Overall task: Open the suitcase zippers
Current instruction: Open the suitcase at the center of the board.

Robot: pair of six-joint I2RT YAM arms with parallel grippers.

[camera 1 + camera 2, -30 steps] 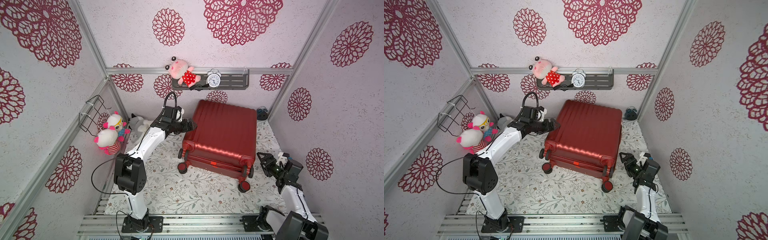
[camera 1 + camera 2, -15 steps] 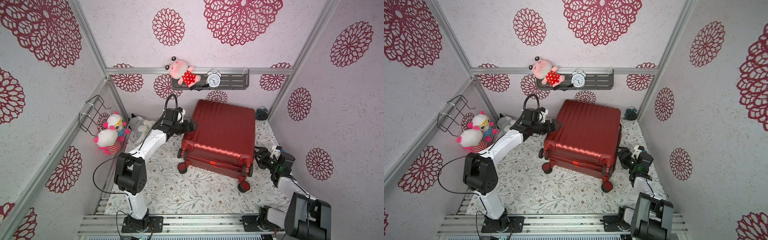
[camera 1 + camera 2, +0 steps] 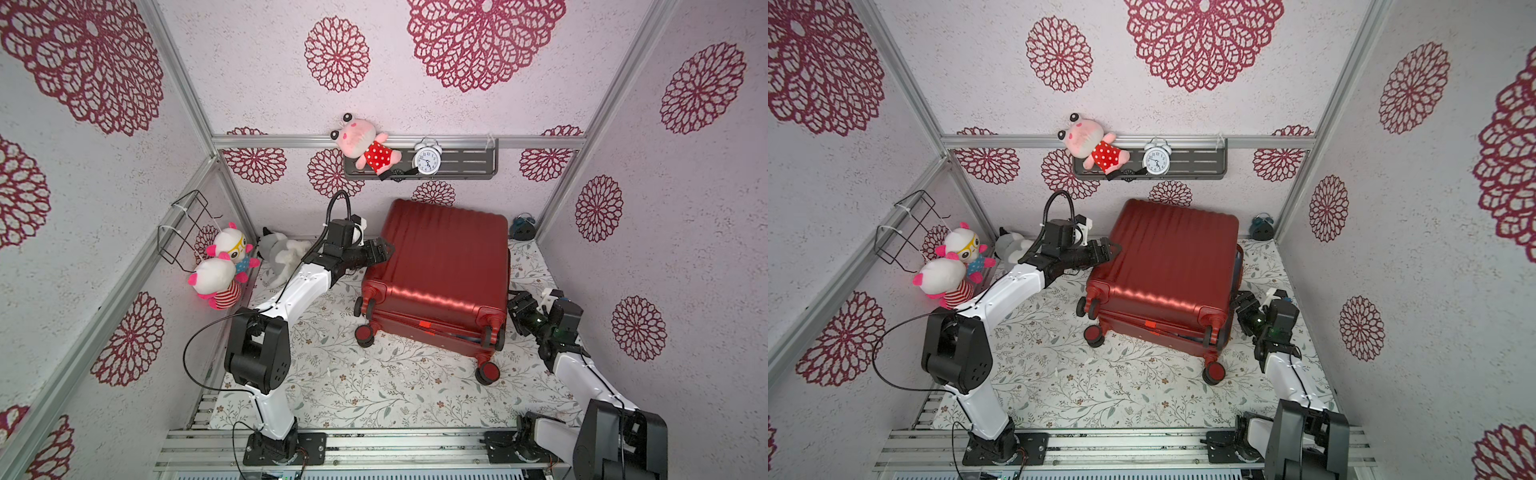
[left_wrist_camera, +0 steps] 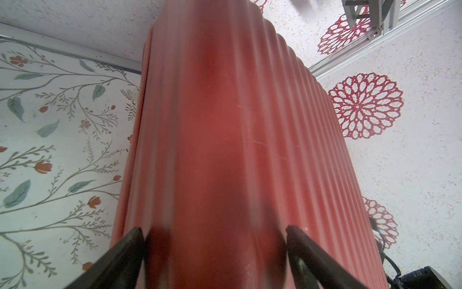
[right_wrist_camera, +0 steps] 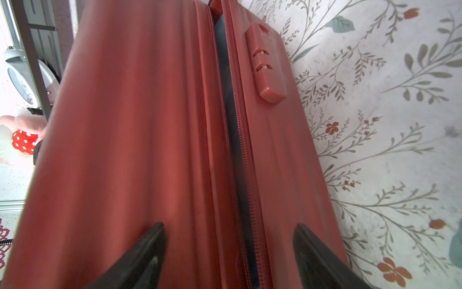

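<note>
Two tools flanked the suitcase (image 3: 444, 266) (image 3: 1171, 266), which lay flat on the floral table (image 3: 332, 374) toward its far side, with its wheels (image 3: 486, 372) pointing back at the arm bases. We saw the left tool (image 3: 384, 251) (image 3: 1111, 251) at the case's left edge in both top views. In the left wrist view its dark fingers (image 4: 135, 240) stood spread wide on either side of the upper shell's rounded, ribbed edge (image 4: 225, 150), though we could not tell whether they pressed on it. The right tool (image 3: 517, 305) (image 3: 1246, 305) sat just beside the case's right side near the front corner. Its jaws were also spread, and in the right wrist view (image 5: 228, 230) they framed the side seam without pinching anything. Along that seam the zippers (image 5: 246, 175) had parted, and a dark blue strip of lining (image 5: 237, 175) showed in the gap. A red combination lock (image 5: 267, 62) sat on the shell beside the track.
</note>
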